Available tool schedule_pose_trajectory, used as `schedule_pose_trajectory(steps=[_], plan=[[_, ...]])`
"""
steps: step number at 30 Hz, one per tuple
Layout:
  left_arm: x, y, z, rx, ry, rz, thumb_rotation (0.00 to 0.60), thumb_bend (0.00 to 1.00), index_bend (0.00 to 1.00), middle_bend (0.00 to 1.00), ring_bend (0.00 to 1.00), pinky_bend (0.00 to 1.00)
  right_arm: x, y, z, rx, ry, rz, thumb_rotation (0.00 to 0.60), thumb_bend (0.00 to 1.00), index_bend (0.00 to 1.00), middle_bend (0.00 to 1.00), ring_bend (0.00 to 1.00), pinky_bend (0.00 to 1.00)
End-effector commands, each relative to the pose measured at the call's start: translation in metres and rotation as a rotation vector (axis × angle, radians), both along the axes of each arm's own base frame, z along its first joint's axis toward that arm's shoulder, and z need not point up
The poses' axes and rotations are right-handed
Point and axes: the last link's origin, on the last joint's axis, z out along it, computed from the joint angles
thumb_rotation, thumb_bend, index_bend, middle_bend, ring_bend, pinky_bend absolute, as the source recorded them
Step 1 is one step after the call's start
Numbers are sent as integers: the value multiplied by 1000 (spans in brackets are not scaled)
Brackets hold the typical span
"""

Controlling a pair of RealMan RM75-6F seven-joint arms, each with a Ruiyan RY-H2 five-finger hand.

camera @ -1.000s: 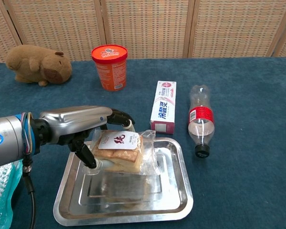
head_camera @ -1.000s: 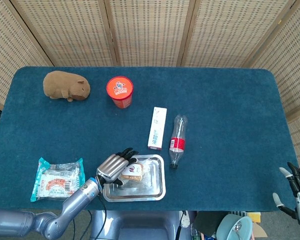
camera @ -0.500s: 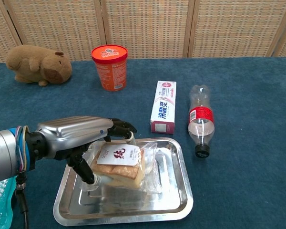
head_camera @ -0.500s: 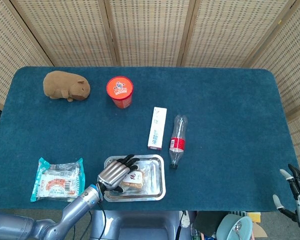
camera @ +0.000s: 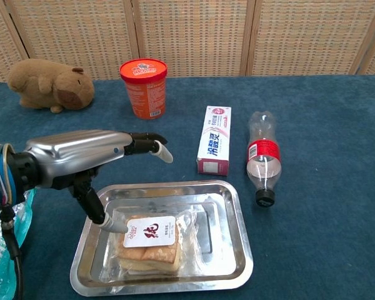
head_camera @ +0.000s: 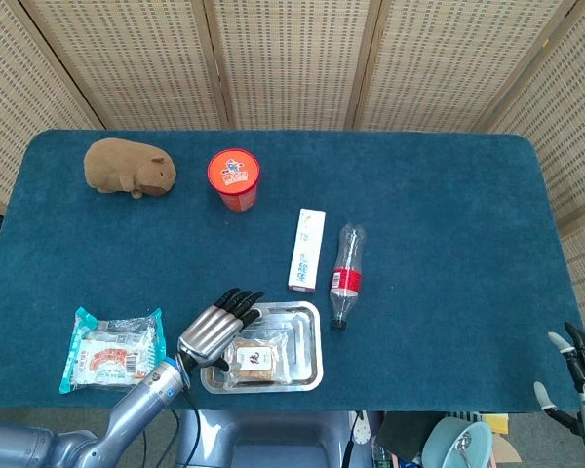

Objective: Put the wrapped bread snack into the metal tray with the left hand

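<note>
Your left hand (camera: 81, 156) hangs above the left rim of the metal tray (camera: 234, 250), its fingers (camera: 151, 142) stretched flat and apart, holding nothing; the thumb points down toward the tray floor. The wrapped bread snack (camera: 149, 244) lies flat inside the tray, below and just right of that thumb tip, label up. From the chest view you cannot tell whether the thumb tip touches the wrapper's left corner or hangs just clear of it. The snack fills the tray's left half and near side; its wrapper reaches close to the near rim, while the tray's right end and far strip are bare metal.

Beyond your fingertips the blue table (head_camera: 439, 214) is bare up to the orange-lidded cup (camera: 143, 86). To the right of your fingertips, the toothpaste box (camera: 214, 139) lies just off the tray's far right corner, and the plastic bottle (camera: 260, 159) lies beside it, cap toward you. Left of your wrist, a teal snack packet (head_camera: 113, 348) sits near the table's front edge. The brown plush toy (camera: 49, 84) is well away at the far left.

Your right hand (head_camera: 580, 370) shows past the table's front right corner, fingers apart and empty, with open cloth between it and the bottle.
</note>
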Motion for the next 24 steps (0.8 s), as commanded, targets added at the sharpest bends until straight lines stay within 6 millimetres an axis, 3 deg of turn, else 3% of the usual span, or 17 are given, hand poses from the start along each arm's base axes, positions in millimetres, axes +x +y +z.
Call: schedule_pose_trajectory(steps=[1,7,12,20,24], plan=[[2,2,11,38,7,-17,600,157,147,0,0,0,0,0,0,0,-2,-3,600,383,97,0,0,0],[-2,-2,51,155,57,-58,600,173,147,0,0,0,-2,2,1,-9,-1,-13,600,383,97,0,0,0],[-24,-13,94,281,126,-48,600,179,147,0,0,0,-1,0,2,-8,5,-15,600,383,97,0,0,0],[-85,-34,155,459,193,22,600,203,147,0,0,0,9,-10,-2,21,47,-17,600,383,96,0,0,0],[-128,-57,179,562,217,80,600,205,147,0,0,0,20,-24,-8,46,61,-16,600,383,97,0,0,0]])
